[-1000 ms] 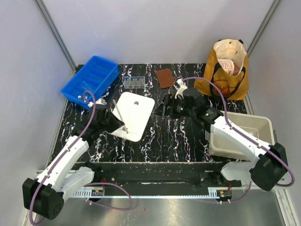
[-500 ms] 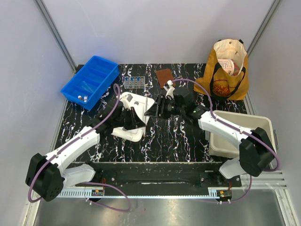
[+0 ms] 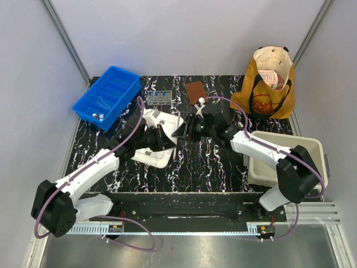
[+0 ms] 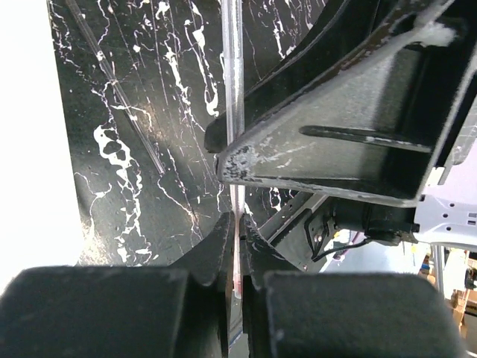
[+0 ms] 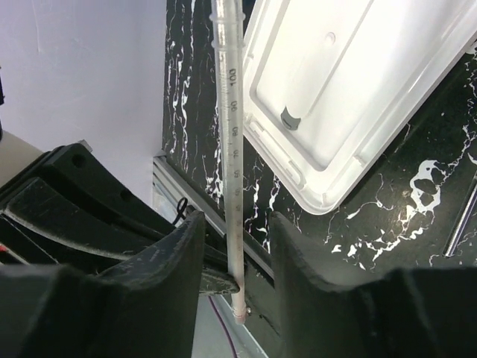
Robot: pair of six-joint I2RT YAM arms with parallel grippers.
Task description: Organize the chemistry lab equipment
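We log a robotics lab cell: grey panel walls (image 3: 184,33) on metal posts (image 3: 67,42) enclose the black marbled table (image 3: 206,164), with the left arm (image 3: 89,173) and right arm (image 3: 262,148) bolted at its near edge and a tube rack (image 3: 158,98) near its far edge.

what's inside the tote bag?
At the open mouth of the bag a white packet with red print shows. Anything deeper is covered by the packet and the bag's cloth, so it cannot be told.
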